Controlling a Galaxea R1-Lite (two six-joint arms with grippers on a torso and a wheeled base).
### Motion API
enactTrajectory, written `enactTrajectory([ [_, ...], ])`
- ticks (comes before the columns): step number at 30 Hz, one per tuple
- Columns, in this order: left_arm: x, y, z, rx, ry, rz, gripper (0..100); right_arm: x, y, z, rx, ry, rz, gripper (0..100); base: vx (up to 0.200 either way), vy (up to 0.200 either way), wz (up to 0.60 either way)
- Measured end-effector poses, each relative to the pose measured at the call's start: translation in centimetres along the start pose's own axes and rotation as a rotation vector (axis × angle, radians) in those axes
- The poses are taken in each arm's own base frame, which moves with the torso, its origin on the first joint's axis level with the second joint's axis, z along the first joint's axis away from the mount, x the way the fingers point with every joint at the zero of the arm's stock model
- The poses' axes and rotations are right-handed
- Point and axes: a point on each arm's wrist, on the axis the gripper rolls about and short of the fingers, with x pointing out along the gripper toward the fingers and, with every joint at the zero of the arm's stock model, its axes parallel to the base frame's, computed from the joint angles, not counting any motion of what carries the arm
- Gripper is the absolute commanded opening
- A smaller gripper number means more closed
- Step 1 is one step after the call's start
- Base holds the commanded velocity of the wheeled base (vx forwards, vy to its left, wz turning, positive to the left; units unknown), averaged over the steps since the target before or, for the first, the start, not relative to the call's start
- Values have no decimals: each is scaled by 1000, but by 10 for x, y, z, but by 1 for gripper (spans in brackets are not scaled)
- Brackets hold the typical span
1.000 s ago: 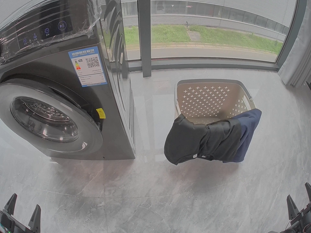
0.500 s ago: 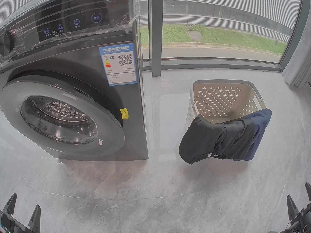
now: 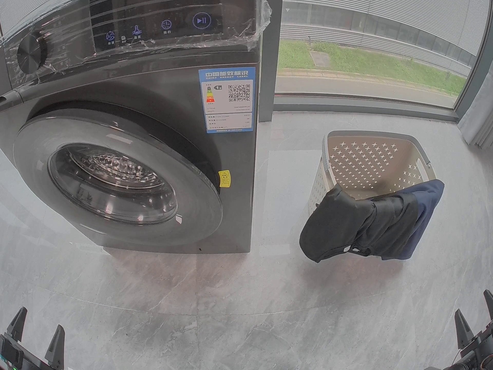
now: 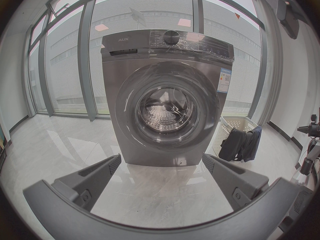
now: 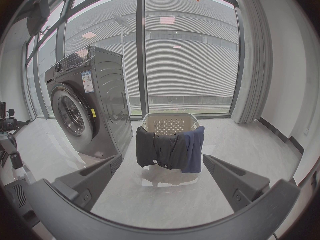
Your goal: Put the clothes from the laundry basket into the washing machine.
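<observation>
A grey front-loading washing machine [image 3: 154, 129] stands at the left, its round glass door [image 3: 115, 183] shut. To its right a cream laundry basket [image 3: 377, 160] sits on the floor. A black garment [image 3: 354, 224] and a navy garment [image 3: 423, 201] hang over the basket's near rim. My left gripper [image 3: 36, 330] is low at the near left, open and empty. My right gripper [image 3: 475, 317] is low at the near right, open and empty. The left wrist view faces the washing machine [image 4: 166, 97]. The right wrist view faces the laundry basket [image 5: 170, 124] and the clothes [image 5: 170, 149].
Polished grey marble floor [image 3: 246, 304] lies between me and both objects. Floor-to-ceiling windows [image 3: 380, 37] run behind them, with a curtain [image 3: 477, 119] at the far right.
The head view has shifted: the washing machine and basket now sit further right in the picture and the machine's front shows more fully. Both grippers hold the same pose.
</observation>
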Motion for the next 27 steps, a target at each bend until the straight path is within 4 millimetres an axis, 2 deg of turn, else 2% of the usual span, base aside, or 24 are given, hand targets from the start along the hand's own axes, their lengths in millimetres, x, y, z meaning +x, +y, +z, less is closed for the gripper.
enactTrajectory([
  [10, 0, 0, 0, 0, 0, 0, 100, 0, 0, 0, 0, 0, 0, 100, 0, 200, 0],
  [27, 0, 0, 0, 0, 0, 0, 100, 0, 0, 0, 0, 0, 0, 100, 0, 12, 0],
])
